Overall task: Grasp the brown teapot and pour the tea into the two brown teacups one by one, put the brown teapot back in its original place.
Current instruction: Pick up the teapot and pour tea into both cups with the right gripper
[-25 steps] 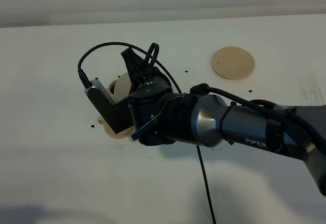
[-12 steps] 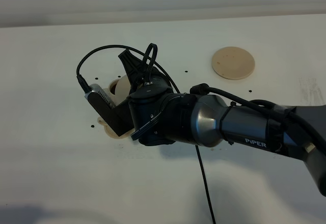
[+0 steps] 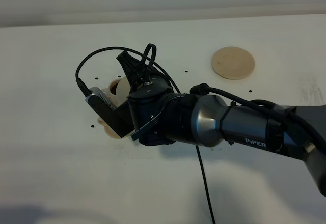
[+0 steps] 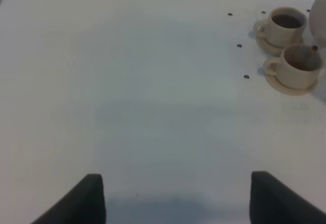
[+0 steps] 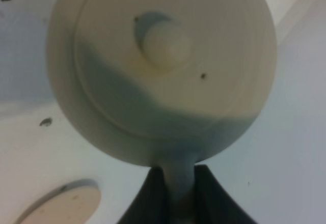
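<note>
The brown teapot [image 5: 163, 66] fills the right wrist view from above, lid knob towards the camera. My right gripper [image 5: 178, 183] is shut on its handle. From the high camera, the right arm reaches across to the left and holds the teapot [image 3: 122, 87] tilted over the two brown teacups, mostly hidden behind the wrist. One cup rim [image 3: 112, 87] and a saucer edge [image 3: 106, 126] show. The left wrist view has both teacups [image 4: 287, 25] [image 4: 300, 66] on saucers, dark liquid inside, with the teapot's edge [image 4: 322, 10] beside them. My left gripper [image 4: 181, 201] stands open, far from them.
The wide beige disc of the original place [image 3: 233, 62] lies bare at the back right, also in the right wrist view as the disc [image 5: 56, 203]. A black cable [image 3: 204, 183] runs from the arm to the table's front edge. Small dark dots [image 4: 239, 45] mark the white table.
The right wrist has rolled a little further to the left, carrying its camera mount down and leftwards and tipping the teapot slightly more. The left gripper has not moved.
</note>
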